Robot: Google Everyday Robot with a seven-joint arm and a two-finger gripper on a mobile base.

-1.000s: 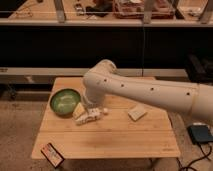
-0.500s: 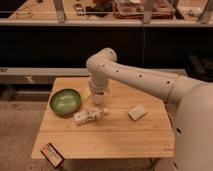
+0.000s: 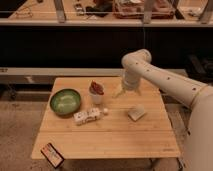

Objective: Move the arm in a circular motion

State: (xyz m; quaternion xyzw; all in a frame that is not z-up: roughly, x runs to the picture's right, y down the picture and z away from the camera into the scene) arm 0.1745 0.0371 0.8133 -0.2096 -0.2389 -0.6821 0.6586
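The arm [image 3: 160, 80] is cream-white with thick rounded segments and small dark screw dots. It reaches in from the right edge, bends at a bulbous joint [image 3: 136, 61] over the far right part of the wooden table [image 3: 115, 137], and points down. The gripper [image 3: 120, 94] is the pale yellowish tip hanging well above the table's far side, right of a white cup [image 3: 96, 93] with something red in it. It holds nothing that I can see.
On the table are a green bowl [image 3: 65, 101] at the left, a white bottle [image 3: 89, 116] lying on its side, a pale sponge [image 3: 136, 113] at the right and a dark packet [image 3: 52, 154] at the front left corner. Dark shelving stands behind.
The arm has swung right and away from the bowl and bottle. The white cup it hid before now shows. The table sits the same in the view.
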